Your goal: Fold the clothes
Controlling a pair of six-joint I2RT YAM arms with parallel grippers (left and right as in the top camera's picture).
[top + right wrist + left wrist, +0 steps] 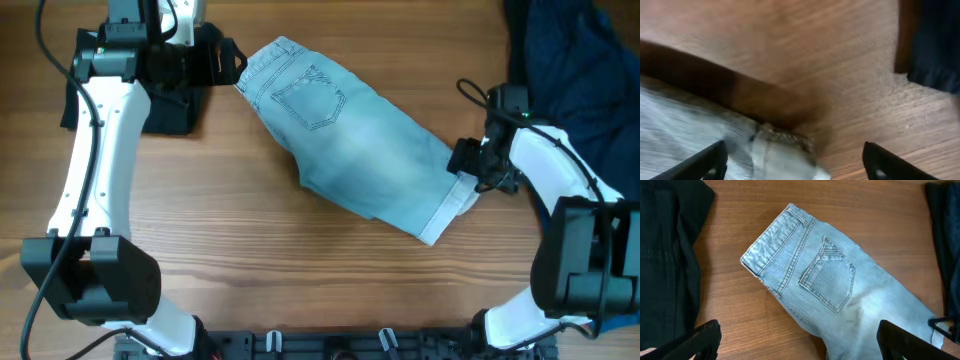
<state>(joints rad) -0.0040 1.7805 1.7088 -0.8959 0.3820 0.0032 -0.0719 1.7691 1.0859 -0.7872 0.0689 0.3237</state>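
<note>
1. Closest to my side, the brown wood-grain table lies bare between the two arm bases.
2. The right gripper sits low at the cuffed hem of the pale, washed light-blue denim shorts. In the right wrist view its fingers are spread wide, with the frayed cuff between them. That view is blurred, so I cannot tell whether a finger touches the cloth.
3. The shorts lie flat and slantwise across the middle of the table, hem toward the near right and waistband toward the far left. One stitched back pocket faces up.
4. The left gripper hangs just beside the waistband corner, its jaws parted and holding nothing.
5. A folded black garment lies under the left arm, apart from the shorts.
6. A heaped dark navy garment fills the far right corner.
</note>
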